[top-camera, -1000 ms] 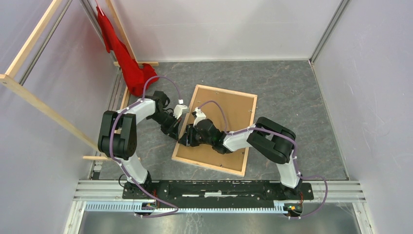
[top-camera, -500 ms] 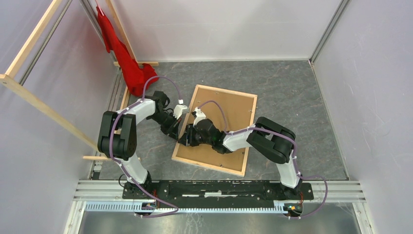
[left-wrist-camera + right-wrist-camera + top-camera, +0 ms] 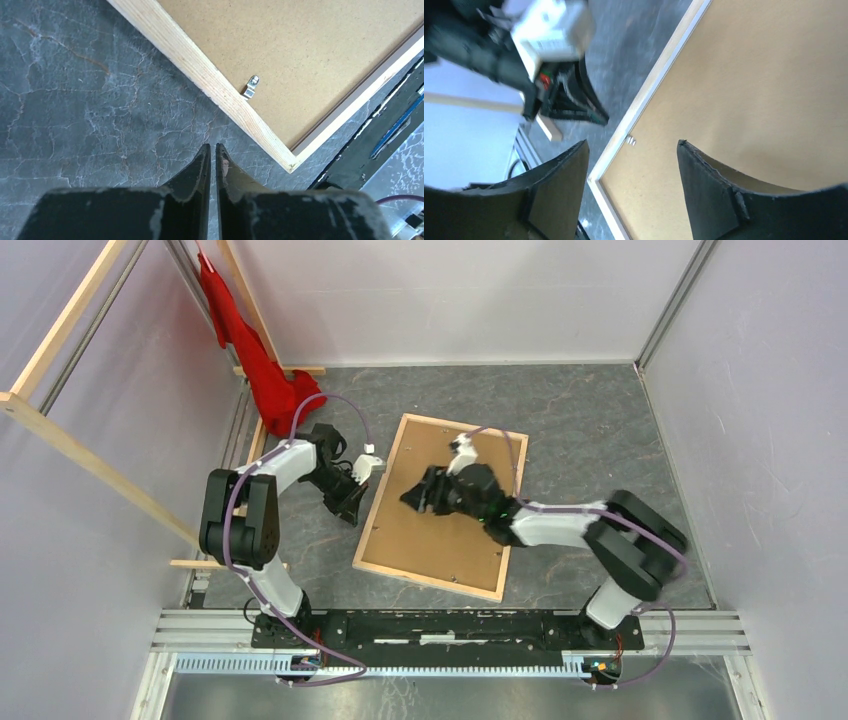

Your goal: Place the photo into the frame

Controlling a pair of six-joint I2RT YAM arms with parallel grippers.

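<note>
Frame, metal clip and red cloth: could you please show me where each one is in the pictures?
frame (image 3: pixel 200 67), left wrist view, on its pale wooden rail.
metal clip (image 3: pixel 251 86), left wrist view, on the middle of the small tab.
red cloth (image 3: pixel 262 375), top external view, on its wide lower part.

Tabletop (image 3: pixel 590 420): dark grey, marbled w/ pale cracks, same in left wrist view (image 3: pixel 75 100). Brown backing board (image 3: pixel 425 545) lies flat near centre, skewed, long side running away from near edge; speckled fibre surface (image 3: pixel 310 55), looks plain tan in right wrist view (image 3: pixel 774 90). Small metal clip (image 3: pixel 251 86) sits on board just inside its edge; also seen, v. small, at (image 3: pixel 630 141). Red cloth (image 3: pixel 262 360) hangs at far left corner, lower end bunched on tabletop. Long pale wooden beam (image 3: pixel 90 462) slants across left wall; 2nd beam (image 3: pixel 70 325) above it, meeting it at left. White walls (image 3: pixel 450 300) on 3 sides. Aluminium rail (image 3: pixel 700 625) along near edge.
</note>
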